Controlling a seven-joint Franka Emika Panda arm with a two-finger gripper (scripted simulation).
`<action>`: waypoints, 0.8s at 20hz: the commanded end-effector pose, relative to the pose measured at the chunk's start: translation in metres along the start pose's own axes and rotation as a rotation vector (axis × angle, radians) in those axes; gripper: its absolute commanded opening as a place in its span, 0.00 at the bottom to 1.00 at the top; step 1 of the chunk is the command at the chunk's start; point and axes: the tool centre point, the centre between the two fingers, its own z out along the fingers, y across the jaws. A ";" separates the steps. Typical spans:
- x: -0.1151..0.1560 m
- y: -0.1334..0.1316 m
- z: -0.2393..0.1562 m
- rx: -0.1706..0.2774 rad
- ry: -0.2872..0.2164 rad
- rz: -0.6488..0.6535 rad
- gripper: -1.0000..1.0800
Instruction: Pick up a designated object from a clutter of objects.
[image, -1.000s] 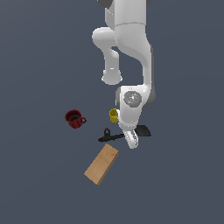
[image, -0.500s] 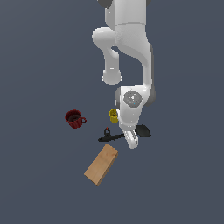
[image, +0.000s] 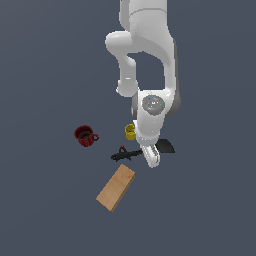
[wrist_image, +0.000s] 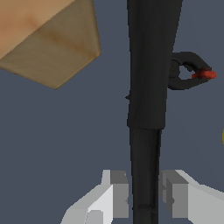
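Note:
The black spatula (wrist_image: 148, 87) is held just off the dark floor, its long handle running between my gripper's (wrist_image: 145, 194) two grey fingers (wrist_image: 119, 192). The gripper is closed on the handle and holds it. In the exterior view the gripper (image: 152, 159) is a little above the floor with the handle in its grip, and the spatula's broad head (image: 165, 146) sticks out toward that view's right. The small black clamp (wrist_image: 188, 72) with a red tip lies right beside the handle. Part of the handle is hidden by the hand.
The tan wooden block (image: 116, 187) lies just in front of the spatula, close to my fingers (wrist_image: 48, 39). A small yellow cup (image: 130, 131) stands behind the handle. A red mug (image: 85, 135) sits farther to the exterior view's left.

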 end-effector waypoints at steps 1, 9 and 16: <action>0.002 -0.003 -0.019 0.002 0.000 0.000 0.00; 0.009 -0.011 -0.100 0.002 0.002 0.002 0.00; 0.015 -0.020 -0.176 0.001 0.004 0.004 0.00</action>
